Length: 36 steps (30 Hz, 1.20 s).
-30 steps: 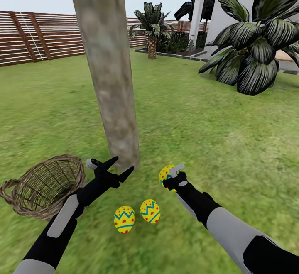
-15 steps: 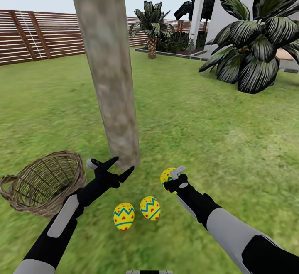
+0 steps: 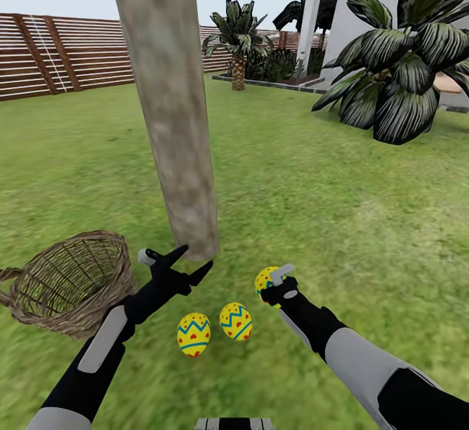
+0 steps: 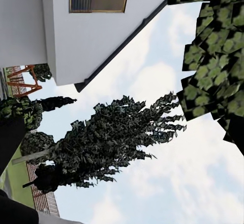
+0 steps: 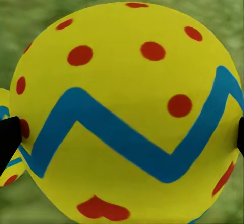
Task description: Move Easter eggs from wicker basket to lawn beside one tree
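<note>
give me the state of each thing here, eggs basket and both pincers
wicker basket: standing upright on the lawn, no eggs visible in it
two eggs: lying free on the grass near the tree trunk
third egg: between the right pincer's fingers, low by the grass
right pincer: shut on the third egg
left pincer: open, holding nothing, near the trunk base

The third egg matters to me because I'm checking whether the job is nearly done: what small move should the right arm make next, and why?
Probably lower the right tool slightly and open it, setting the held egg on the lawn. Two eggs already lie on the grass near the tree trunk, and the basket looks empty.
</note>
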Motion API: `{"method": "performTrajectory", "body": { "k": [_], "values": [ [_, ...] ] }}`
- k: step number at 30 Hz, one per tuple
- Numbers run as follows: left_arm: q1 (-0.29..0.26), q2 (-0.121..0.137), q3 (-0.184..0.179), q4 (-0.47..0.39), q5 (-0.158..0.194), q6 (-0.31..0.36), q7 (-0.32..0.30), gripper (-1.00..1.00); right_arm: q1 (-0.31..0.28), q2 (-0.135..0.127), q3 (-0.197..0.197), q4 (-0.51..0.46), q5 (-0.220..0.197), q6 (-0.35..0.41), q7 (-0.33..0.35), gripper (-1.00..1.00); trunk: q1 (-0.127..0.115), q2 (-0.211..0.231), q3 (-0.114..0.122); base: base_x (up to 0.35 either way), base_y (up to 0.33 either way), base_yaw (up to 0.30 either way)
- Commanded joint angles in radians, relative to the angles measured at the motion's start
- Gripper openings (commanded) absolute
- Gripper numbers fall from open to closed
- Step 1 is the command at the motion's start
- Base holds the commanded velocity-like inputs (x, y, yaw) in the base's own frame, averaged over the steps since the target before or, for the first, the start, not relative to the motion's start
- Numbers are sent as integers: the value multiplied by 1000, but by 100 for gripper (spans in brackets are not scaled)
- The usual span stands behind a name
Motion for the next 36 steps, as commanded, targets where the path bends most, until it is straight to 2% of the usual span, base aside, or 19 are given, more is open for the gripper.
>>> {"method": "performTrajectory", "body": {
  "k": [1, 22, 27, 32, 36],
  "values": [
    [-1, 1, -2, 0, 4, 4, -2, 100, -1, -1, 8, -2, -10, 4, -8, -100, 4, -8, -4, 0, 0, 0],
    [-1, 1, -2, 0, 4, 4, -1, 100, -1, 4, 16, 0, -8, 2, -7, -100, 16, -18, -85, 0, 0, 0],
    [-1, 0, -3, 0, 4, 4, -1, 100, -1, 4, 13, 45, -6, 2, -7, -100, 18, -19, -104, 0, 0, 0],
    [-1, 0, -3, -1, 4, 4, -1, 100, -1, 4, 13, 50, -6, 2, -7, -100, 20, -20, -123, 0, 0, 0],
    [-1, 1, -3, -1, 4, 4, -2, 100, -1, 4, 13, 51, -6, 2, -7, -100, 20, -20, -123, 0, 0, 0]
  ]
}}
